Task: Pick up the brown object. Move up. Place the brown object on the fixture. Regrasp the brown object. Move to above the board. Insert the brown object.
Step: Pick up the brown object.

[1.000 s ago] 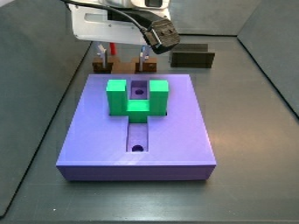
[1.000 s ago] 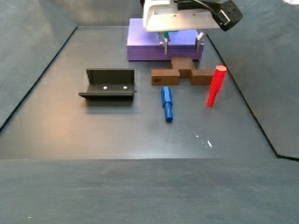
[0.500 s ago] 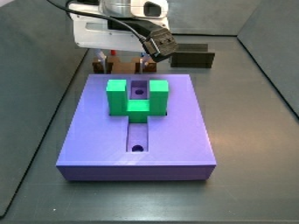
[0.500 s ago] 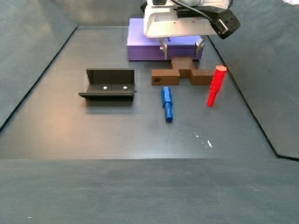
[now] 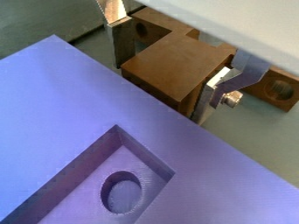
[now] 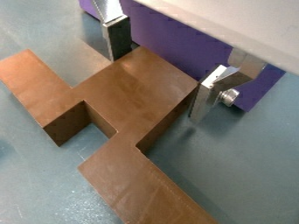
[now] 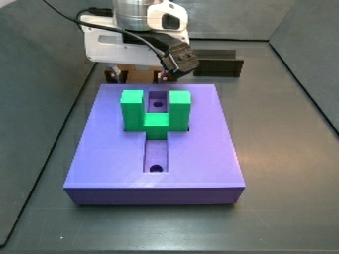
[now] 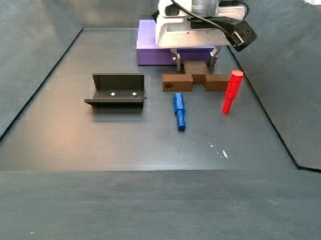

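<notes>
Now, step: pick-up, first stage; brown object not yet lifted, as judged from its flat lie on the floor.

Hand: hand is low over the floor just beside the end of the board, straddling one end of the brown object.

Hand state: released; the two silver fingers stand one on each side of the bar with a gap showing, so not yet clamped.

Brown object: lies flat on the floor, between the board and the blue peg, with the red peg near it. In a side view it shows under the hand as brown object.

Key relation: the bar sits directly between the pads; its long axis runs across the line joining the fingers, so they bracket its width. The cross tabs lie further along, clear of the fingers, in a wrist view.

Hole: a round hole shows in the brown piece past one finger.

Fixture: fixture stands well apart from the hand, across the floor.

Next move, judged: close squarely on the bar sides, then lift.

Risk, judged: an off-centre grip may tilt the bar.
</notes>
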